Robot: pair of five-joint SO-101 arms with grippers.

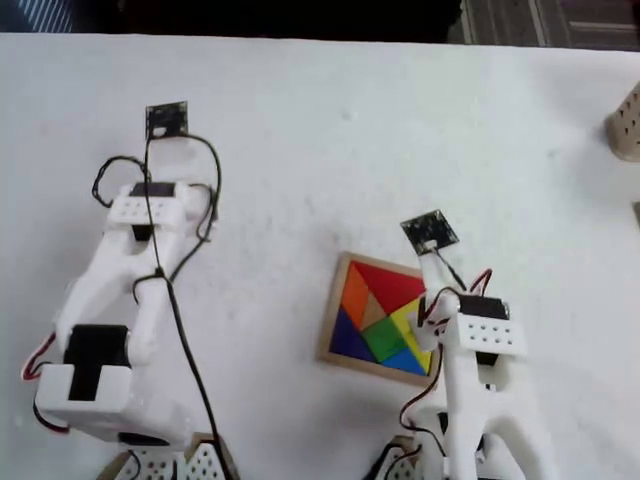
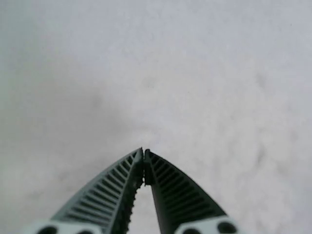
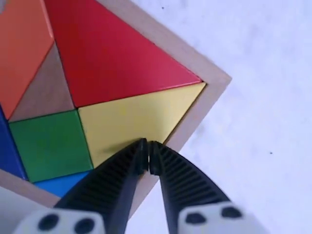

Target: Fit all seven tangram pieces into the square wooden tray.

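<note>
Just above yellow piece [image 3: 141,117], right gripper [image 3: 147,157]

We see a pale wooden tray [image 3: 217,85] holding a red piece [image 3: 112,53], an orange piece [image 3: 22,44], a brown piece [image 3: 46,92], a green piece [image 3: 48,144], a yellow piece [image 3: 141,117], a light blue piece [image 3: 58,183] and a dark blue piece [image 3: 7,156]. The counter [image 2: 195,73] is plain white. We note a ribbed pattern on the dark grey left end effector [image 2: 144,153] and on the black right end effector [image 3: 147,146].
</note>
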